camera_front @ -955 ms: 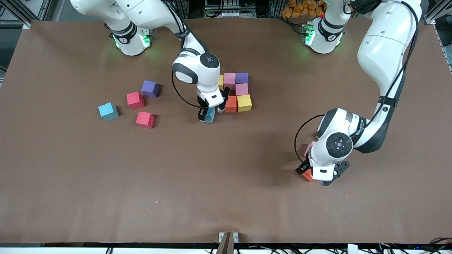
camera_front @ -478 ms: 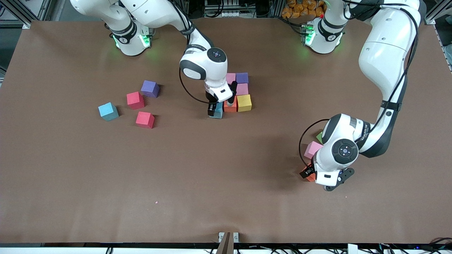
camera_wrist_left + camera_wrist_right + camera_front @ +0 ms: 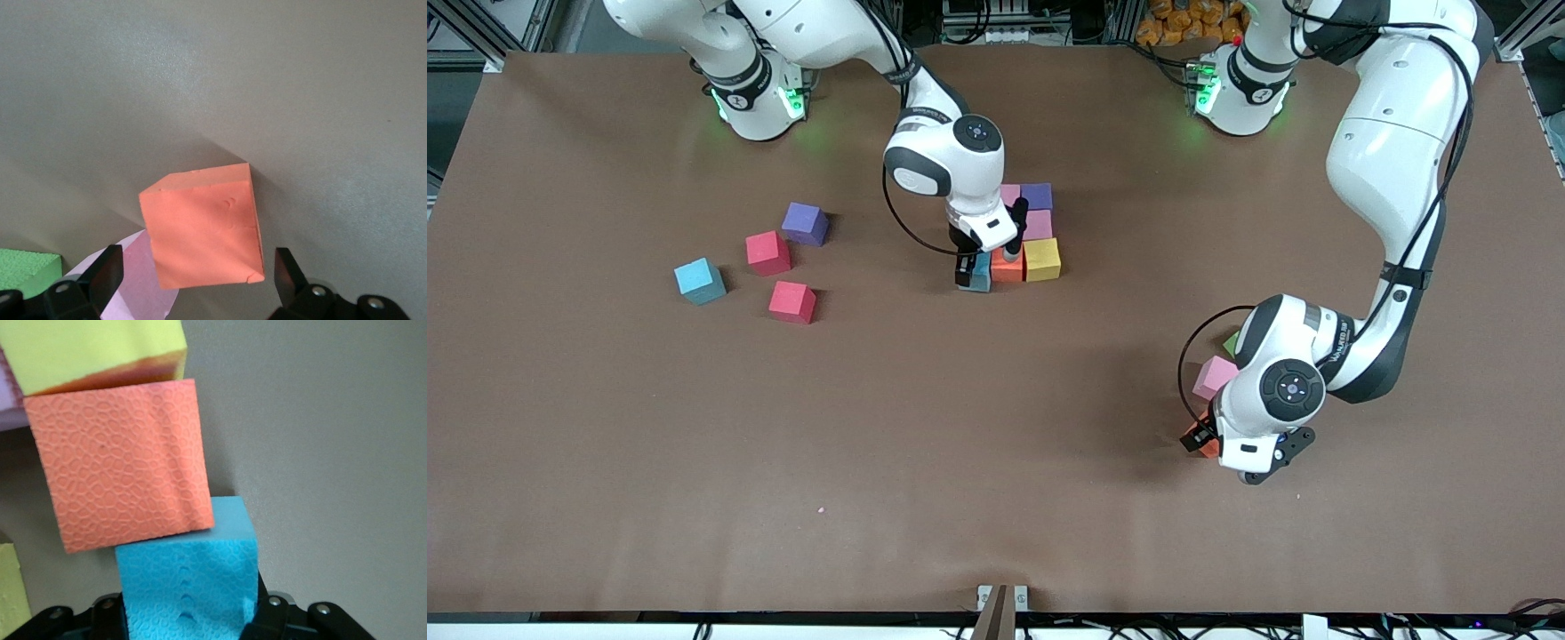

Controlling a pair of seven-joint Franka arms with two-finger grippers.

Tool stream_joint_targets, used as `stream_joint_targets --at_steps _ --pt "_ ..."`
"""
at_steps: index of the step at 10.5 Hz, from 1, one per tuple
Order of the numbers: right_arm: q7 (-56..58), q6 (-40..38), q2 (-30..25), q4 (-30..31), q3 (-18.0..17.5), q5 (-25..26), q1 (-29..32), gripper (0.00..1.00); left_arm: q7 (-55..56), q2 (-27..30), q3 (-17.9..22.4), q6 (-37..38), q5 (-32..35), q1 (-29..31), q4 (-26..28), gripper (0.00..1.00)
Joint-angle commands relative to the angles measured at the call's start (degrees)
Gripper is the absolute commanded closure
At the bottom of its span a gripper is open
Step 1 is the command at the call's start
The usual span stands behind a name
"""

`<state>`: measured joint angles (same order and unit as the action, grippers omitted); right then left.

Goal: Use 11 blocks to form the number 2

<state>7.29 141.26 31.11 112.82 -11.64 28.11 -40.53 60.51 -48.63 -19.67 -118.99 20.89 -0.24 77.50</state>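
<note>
Right gripper clamps a blue block, pressed against the orange block in the partly built number 2 at table centre. Left gripper, jaws spread wide, straddles a loose orange cube near the pink cube.

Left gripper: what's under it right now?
Under the open left gripper: an orange foam cube on the brown table, between the fingers, untouched. A pink foam cube and green cube sit beside; both partly covered.
</note>
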Motion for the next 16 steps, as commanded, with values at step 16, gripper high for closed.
stream_joint_targets --at_steps 16 --pt "-0.34 -1.07 -0.70 2.93 -4.71 0.37 3.00 0.40 -1.19 -2.08 1.39 -1.42 -1.38 0.07 -1.47 0.13"
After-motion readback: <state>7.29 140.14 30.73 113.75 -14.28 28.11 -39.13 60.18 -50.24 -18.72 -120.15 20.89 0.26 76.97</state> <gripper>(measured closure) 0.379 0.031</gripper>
